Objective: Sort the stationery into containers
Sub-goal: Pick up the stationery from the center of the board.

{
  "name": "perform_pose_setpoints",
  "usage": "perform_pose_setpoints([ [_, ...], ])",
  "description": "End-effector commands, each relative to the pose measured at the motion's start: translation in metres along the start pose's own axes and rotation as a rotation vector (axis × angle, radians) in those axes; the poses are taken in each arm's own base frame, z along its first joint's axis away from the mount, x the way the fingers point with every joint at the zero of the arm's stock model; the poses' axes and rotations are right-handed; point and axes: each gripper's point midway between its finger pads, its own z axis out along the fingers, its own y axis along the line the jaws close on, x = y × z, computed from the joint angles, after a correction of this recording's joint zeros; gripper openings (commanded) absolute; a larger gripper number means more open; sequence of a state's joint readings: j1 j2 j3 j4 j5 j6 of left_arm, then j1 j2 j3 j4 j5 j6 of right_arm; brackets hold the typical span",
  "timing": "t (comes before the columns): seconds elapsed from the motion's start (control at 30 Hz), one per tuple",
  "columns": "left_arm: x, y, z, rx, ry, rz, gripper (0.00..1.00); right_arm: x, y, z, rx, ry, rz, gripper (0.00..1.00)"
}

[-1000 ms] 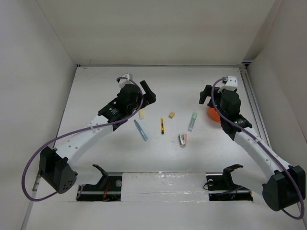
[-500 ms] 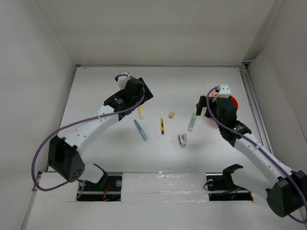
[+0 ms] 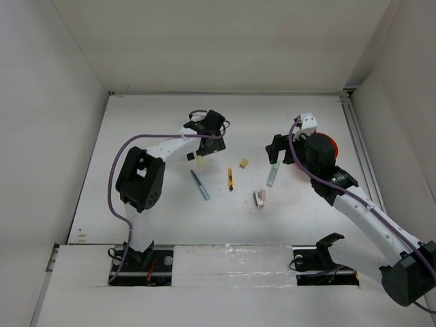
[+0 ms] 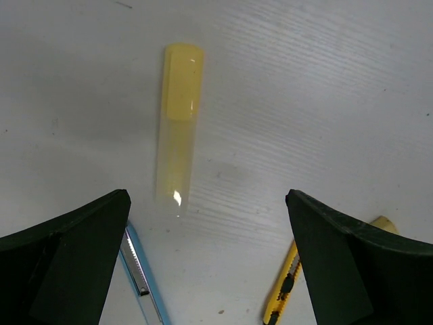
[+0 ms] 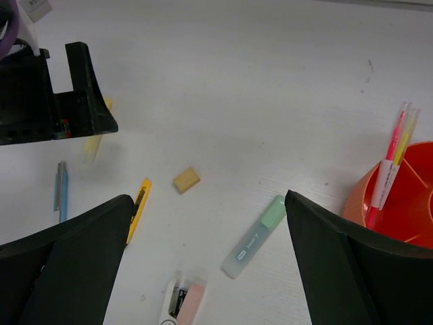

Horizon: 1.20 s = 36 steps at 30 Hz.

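My left gripper point(image 4: 206, 196), jaws wide and empty, hovers nearest the pale yellow highlighter point(image 4: 177, 128), which lies on the table point(image 4: 325, 81) left of centre, just ahead, its long axis crossing the line my jaws close along.

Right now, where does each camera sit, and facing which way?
Top external: above, behind the arms, looking down on the table; both arms show.
Left wrist: on the left arm, facing down at a pale yellow marker; open left gripper shows.
Right wrist: on the right arm, facing the green marker and orange tub; open right gripper shows.
Shared: both wrist views show the yellow-black cutter.
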<state>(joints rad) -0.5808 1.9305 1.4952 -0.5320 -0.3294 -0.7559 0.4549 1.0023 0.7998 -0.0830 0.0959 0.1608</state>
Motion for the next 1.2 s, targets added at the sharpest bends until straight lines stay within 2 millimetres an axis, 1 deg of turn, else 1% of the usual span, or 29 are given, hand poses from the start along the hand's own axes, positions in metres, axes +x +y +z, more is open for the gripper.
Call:
perform_pose_setpoints([
  [0.0,-0.001,0.007,-0.009,-0.006,0.004,-0.001,1.0,-0.016,0.015,-0.009,-0.066,-0.034,-0.014,1.0],
  [0.03,-0.001,0.007,-0.009,-0.006,0.004,-0.002,1.0,-0.019,0.015,-0.011,-0.068,-0.043,-0.013,1.0],
  [0.07,-0.001,0.007,-0.009,-0.006,0.004,-0.002,1.0,-0.013,0.016,-0.011,-0.075,-0.031,-0.014,1.0],
  [0.13,-0.001,0.007,-0.009,-0.006,0.004,-0.002,1.0,-0.013,0.016,-0.011,-0.075,-0.031,-0.014,1.0],
  [0.2,0.003,0.01,-0.001,-0.028,0.009,0.006,0.99,-0.007,0.017,-0.006,-0.083,-0.008,-0.016,1.0],
  [0.23,0.009,0.013,0.005,-0.046,0.027,0.016,0.97,-0.012,0.018,-0.007,-0.085,-0.018,-0.015,1.0],
  [0.27,0.011,0.017,0.006,-0.059,0.026,0.02,0.95,-0.009,0.02,-0.005,-0.097,-0.007,-0.016,1.0],
  [0.3,0.014,0.018,0.011,-0.068,0.035,0.025,0.93,-0.013,0.023,-0.006,-0.112,-0.013,-0.016,1.0],
  [0.33,0.016,0.019,0.012,-0.068,0.035,0.025,0.92,-0.01,0.023,-0.003,-0.111,-0.003,-0.016,1.0],
  [0.37,0.023,0.024,0.018,-0.085,0.051,0.043,0.9,-0.014,0.024,-0.004,-0.112,-0.012,-0.016,1.0],
  [0.4,0.021,0.022,0.018,-0.079,0.045,0.04,0.88,-0.014,0.026,-0.004,-0.121,-0.01,-0.016,1.0],
  [0.43,0.025,0.023,0.023,-0.083,0.049,0.042,0.88,-0.013,0.029,-0.004,-0.13,-0.009,-0.018,1.0],
  [0.5,0.03,0.025,0.028,-0.09,0.056,0.046,0.85,-0.013,0.029,-0.004,-0.13,-0.009,-0.018,1.0],
  [0.53,0.029,0.028,0.031,-0.095,0.055,0.039,0.82,-0.013,0.029,-0.004,-0.13,-0.009,-0.018,1.0],
  [0.6,0.034,0.033,0.04,-0.109,0.078,0.048,0.77,-0.013,0.029,-0.004,-0.13,-0.009,-0.018,1.0],
  [0.63,0.036,0.034,0.041,-0.109,0.078,0.048,0.7,-0.016,0.029,-0.007,-0.132,-0.019,-0.018,1.0],
  [0.73,0.043,0.036,0.047,-0.117,0.099,0.065,0.58,-0.02,0.03,-0.01,-0.134,-0.031,-0.008,0.99],
  [0.77,0.043,0.033,0.048,-0.103,0.102,0.061,0.53,-0.02,0.03,-0.01,-0.134,-0.031,-0.008,0.99],
  [0.8,0.046,0.036,0.048,-0.11,0.109,0.064,0.47,-0.023,0.03,-0.013,-0.136,-0.042,-0.007,0.99],
  [0.83,0.045,0.034,0.049,-0.104,0.103,0.061,0.42,-0.023,0.03,-0.013,-0.136,-0.043,-0.007,0.99],
  [0.9,0.049,0.034,0.051,-0.103,0.116,0.064,0.28,-0.026,0.03,-0.015,-0.138,-0.052,-0.007,0.99],
  [0.93,0.053,0.039,0.056,-0.112,0.136,0.061,0.12,-0.026,0.031,-0.015,-0.138,-0.051,0.002,0.98],
  [0.97,0.052,0.037,0.056,-0.105,0.13,0.057,0.05,-0.03,0.033,-0.016,-0.149,-0.058,0.003,0.98],
  [1.0,0.055,0.037,0.057,-0.096,0.139,0.065,0.0,-0.03,0.033,-0.016,-0.149,-0.058,0.003,0.98],
  [1.03,0.053,0.035,0.058,-0.089,0.133,0.071,0.0,-0.03,0.033,-0.016,-0.149,-0.058,0.003,0.98],
  [1.07,0.057,0.032,0.057,-0.071,0.152,0.069,0.0,-0.027,0.033,-0.014,-0.147,-0.049,0.002,0.98],
  [1.1,0.055,0.03,0.058,-0.061,0.143,0.079,0.0,-0.024,0.037,-0.012,-0.171,-0.036,0.001,0.98],
  [1.13,0.05,0.025,0.054,-0.035,0.135,0.08,0.0,-0.026,0.031,-0.009,-0.166,-0.033,0.008,0.98],
  [1.17,0.04,0.017,0.044,-0.002,0.114,0.067,0.0,-0.023,0.029,-0.003,-0.176,-0.011,0.012,0.98],
])
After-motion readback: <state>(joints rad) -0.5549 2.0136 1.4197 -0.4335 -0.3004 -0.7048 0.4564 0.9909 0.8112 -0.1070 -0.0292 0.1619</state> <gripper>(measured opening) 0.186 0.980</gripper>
